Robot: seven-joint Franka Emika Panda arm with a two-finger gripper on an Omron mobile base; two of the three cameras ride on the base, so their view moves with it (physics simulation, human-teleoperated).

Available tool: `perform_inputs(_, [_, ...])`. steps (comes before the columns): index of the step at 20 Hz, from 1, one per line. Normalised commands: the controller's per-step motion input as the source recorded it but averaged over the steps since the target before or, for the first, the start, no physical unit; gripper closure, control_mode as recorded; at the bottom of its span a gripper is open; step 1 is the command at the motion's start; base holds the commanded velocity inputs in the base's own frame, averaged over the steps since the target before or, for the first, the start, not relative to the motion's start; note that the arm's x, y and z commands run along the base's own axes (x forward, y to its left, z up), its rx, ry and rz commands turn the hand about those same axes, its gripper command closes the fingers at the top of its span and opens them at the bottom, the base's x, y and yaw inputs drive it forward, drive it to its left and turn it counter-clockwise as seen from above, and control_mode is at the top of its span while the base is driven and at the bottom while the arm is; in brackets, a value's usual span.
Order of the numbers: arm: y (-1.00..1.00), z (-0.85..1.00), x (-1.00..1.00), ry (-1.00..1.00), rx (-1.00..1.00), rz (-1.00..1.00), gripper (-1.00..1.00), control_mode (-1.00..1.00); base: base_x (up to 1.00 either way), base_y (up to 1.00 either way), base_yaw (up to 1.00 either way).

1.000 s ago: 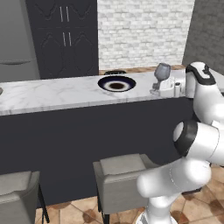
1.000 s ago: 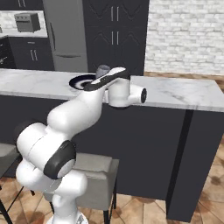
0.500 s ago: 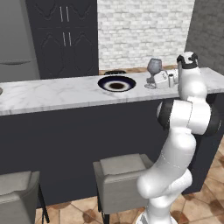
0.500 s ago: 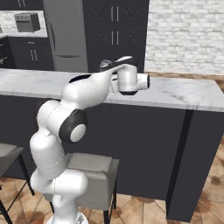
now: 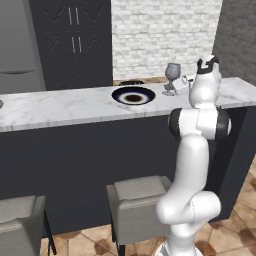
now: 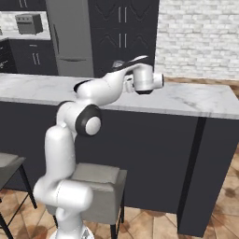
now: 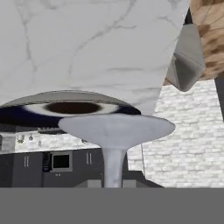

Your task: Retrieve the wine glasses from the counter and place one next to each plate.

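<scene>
Over the marble bench (image 5: 60,107), the left base view shows a wine glass (image 5: 172,76) upright just right of the plate (image 5: 133,95), while the hand view's foot-first stem suggests the pincer, clamped tight on it, should lower level before letting go.

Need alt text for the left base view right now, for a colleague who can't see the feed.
The white robot arm reaches up over the white grey-veined marble counter, its gripper shut on the stem of a greyish-purple stemmed wine glass held upright just right of a shallow round dark-rimmed plate. Two grey stools stand before the dark cabinets below.
</scene>
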Motion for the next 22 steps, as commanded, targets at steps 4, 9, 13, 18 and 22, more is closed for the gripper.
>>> perform_inputs(4, [0.0, 0.0, 0.29, -0.04, -0.06, 0.0, 1.0, -1.0, 0.0, 0.0, 0.0])
perform_inputs(9, [0.0, 0.0, 0.18, -0.05, -0.07, 0.0, 1.0, -1.0, 0.0, 0.0, 0.0])
perform_inputs(13, [0.03, -0.02, 0.06, 0.0, -0.03, 0.0, 1.0, -1.0, 0.0, 0.0, 0.0])
perform_inputs(18, [0.26, -0.13, -0.08, -0.04, -0.15, 0.0, 1.0, -1.0, 0.0, 0.0, 0.0])
perform_inputs(22, [0.44, -0.18, -0.22, -0.12, -0.21, 0.0, 1.0, -1.0, 0.0, 0.0, 0.0])
